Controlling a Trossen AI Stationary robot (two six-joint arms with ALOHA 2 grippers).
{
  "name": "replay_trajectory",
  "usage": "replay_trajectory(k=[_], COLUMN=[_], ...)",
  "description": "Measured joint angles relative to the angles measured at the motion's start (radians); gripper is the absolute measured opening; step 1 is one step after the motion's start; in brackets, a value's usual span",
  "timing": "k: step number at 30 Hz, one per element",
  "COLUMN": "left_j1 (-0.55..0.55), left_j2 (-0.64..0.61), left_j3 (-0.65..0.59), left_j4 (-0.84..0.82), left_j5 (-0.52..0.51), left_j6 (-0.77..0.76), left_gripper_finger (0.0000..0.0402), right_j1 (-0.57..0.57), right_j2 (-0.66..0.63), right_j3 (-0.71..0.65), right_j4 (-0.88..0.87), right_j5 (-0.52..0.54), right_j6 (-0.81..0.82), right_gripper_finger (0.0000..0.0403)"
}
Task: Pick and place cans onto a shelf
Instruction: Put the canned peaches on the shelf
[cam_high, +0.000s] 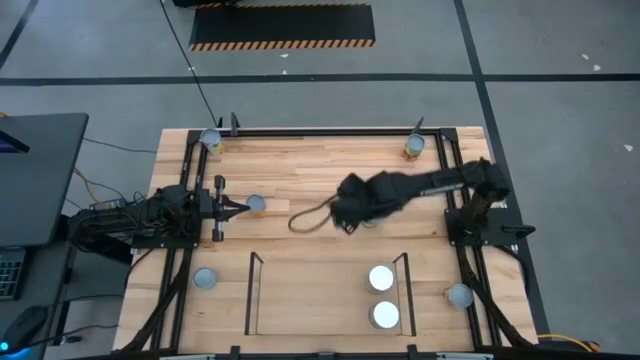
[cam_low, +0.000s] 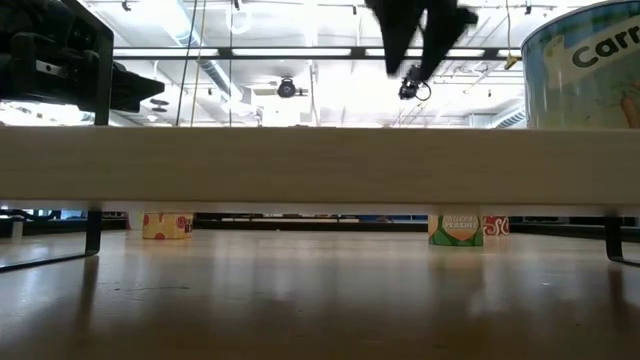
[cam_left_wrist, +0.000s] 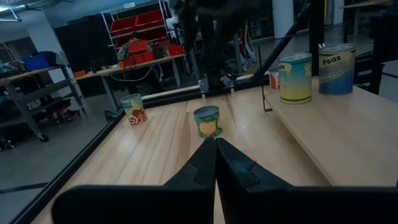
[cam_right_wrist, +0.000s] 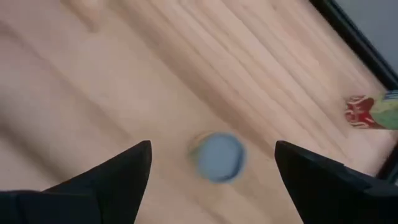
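The desk (cam_high: 320, 190) was smooth light wood with long straight boards. The shelf (cam_high: 252, 290) had thin dark metal rails, and two round cans with bright white tops (cam_high: 381, 277) stood inside it. Other round cans sat apart around the desk, some in the corners. The right pincer (cam_right_wrist: 212, 158) hung released, fingers wide, above a blurry can with a grey top (cam_right_wrist: 218, 156). From above, the dark arm hid most of that can. The left pincer (cam_left_wrist: 215, 151) was clenched and empty, pointing at a green-labelled can (cam_left_wrist: 208, 121) nearby.
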Motion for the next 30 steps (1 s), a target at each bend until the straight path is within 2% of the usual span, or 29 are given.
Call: replay_trajectory(k=[6,11,19,24,30], left_j1=[0.000,0.000,0.000,0.000,0.000], left_j2=[0.000,0.000,0.000,0.000,0.000], left_j3=[0.000,0.000,0.000,0.000,0.000], left_j4=[0.000,0.000,0.000,0.000,0.000], left_j5=[0.000,0.000,0.000,0.000,0.000], left_j6=[0.000,0.000,0.000,0.000,0.000], left_gripper_finger=[0.0011,0.0011,0.0011,0.0011,0.0011], right_j1=[-0.132,-0.175,-0.194,-0.211,-0.218], right_j2=[-0.089,-0.106,-0.103,-0.102,-0.102], right_j3=[-0.329,-0.508,-0.581,-0.657,-0.667], right_j4=[0.304,0.461,0.500,0.594,0.617], right_j5=[-0.121,-0.232,-0.238,-0.289,-0.309], right_j6=[-0.114,-0.119,-0.104,-0.095,-0.075], right_gripper_finger=[0.0359,0.0390,0.0394,0.0399,0.0390])
